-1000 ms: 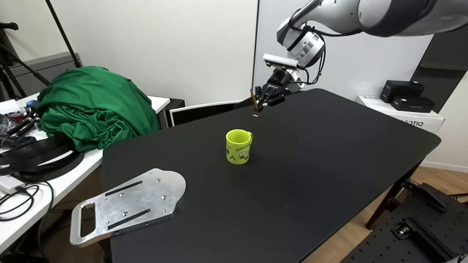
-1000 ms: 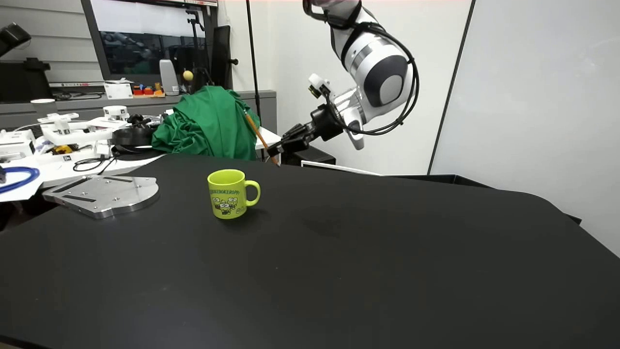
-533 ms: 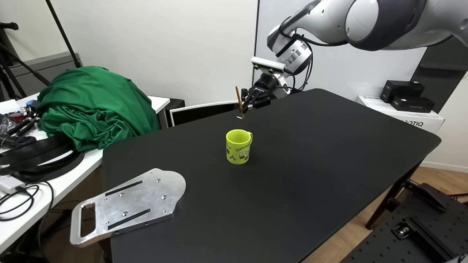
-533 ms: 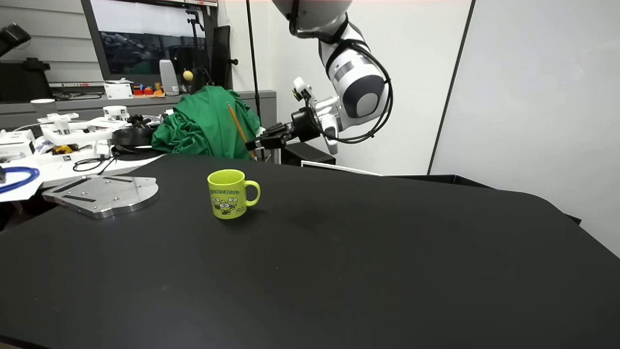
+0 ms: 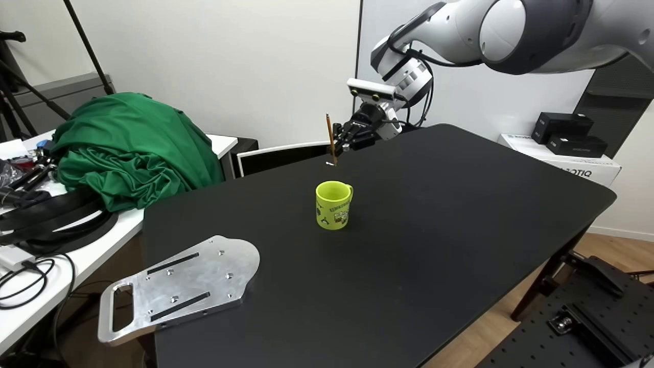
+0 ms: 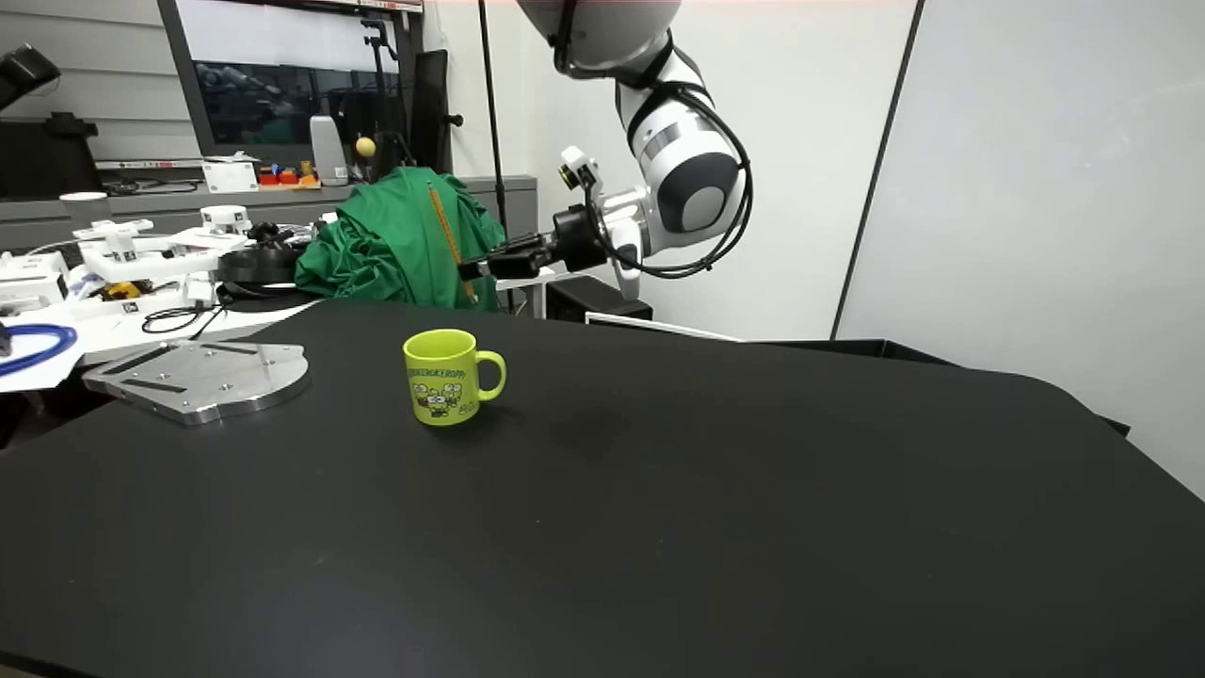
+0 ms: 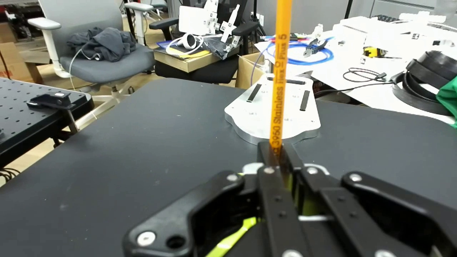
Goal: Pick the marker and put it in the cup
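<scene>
Slim orange stick-shaped marker [image 7: 279,82] gripped in closed jaws of black two-fingered gripper [image 7: 276,153]. Within last second, marker carried closer to lime-green round ceramic-looking cup [image 6: 442,381] and turned more upright; now held above cup rim, apart. Insertion judged near; centring, lowering, release left.

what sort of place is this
Most likely a robotics lab or workshop: a jointed robot arm reaches over the black table, a metal plate with slots and holes lies at its edge, and a perforated black board stands nearby.
</scene>
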`<state>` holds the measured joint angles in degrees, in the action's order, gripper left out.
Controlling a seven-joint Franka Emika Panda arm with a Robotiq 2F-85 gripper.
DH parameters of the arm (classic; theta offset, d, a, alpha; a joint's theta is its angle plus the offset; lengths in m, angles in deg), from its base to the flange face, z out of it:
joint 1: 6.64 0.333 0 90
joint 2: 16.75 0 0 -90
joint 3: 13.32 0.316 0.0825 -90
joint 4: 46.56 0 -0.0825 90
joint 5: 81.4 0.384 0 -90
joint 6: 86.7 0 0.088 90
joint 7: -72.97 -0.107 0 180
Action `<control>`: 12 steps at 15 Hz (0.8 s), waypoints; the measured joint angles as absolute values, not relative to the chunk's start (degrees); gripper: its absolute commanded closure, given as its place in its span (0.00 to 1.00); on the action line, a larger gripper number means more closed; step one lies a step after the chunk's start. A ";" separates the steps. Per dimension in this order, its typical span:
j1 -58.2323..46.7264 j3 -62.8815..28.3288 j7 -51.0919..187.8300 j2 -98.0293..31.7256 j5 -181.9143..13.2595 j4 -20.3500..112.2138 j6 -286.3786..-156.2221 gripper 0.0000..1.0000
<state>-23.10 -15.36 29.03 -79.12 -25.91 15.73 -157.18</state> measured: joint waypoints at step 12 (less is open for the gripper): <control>-22.49 -15.41 28.95 -82.04 -25.08 16.48 -155.40 0.98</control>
